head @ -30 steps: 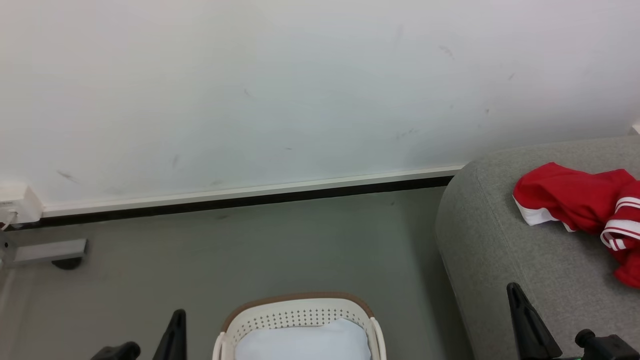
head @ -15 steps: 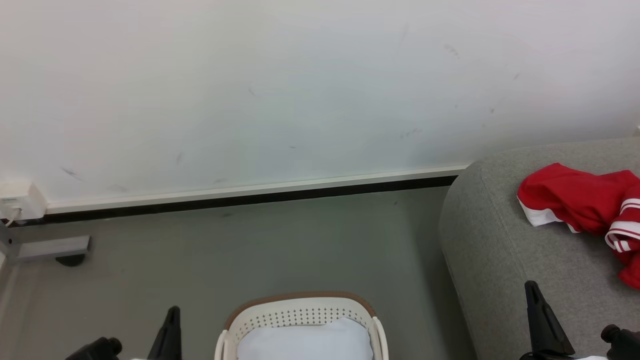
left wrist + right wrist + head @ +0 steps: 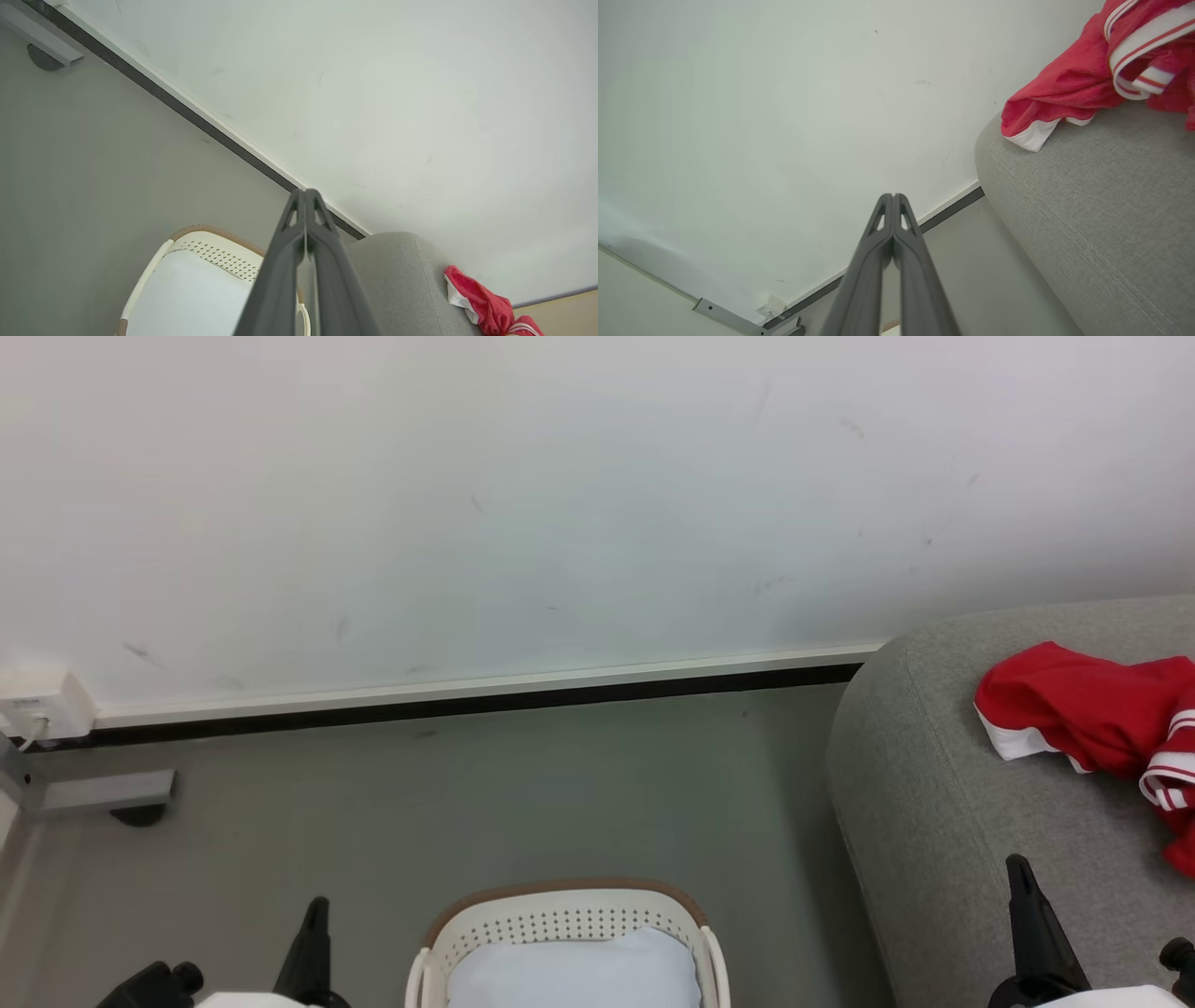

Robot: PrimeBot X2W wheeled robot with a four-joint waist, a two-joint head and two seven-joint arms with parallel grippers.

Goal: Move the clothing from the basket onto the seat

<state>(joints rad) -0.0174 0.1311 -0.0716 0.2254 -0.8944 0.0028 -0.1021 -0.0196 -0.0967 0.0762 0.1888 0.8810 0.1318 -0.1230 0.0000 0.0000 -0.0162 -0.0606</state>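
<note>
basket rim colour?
Brown, running along the top of the cream perforated basket; shows best in the head view.

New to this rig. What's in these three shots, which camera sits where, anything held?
It is a wheeled robot with two arms. The head camera looks forward and down. It shows a grey sofa on the right with red clothing lying on it. On the floor stands a cream basket with a pale cloth inside. The other two cameras sit on the wrists and look along each arm's two dark fingers. The left gripper and the right gripper are both shut and hold nothing.
</note>
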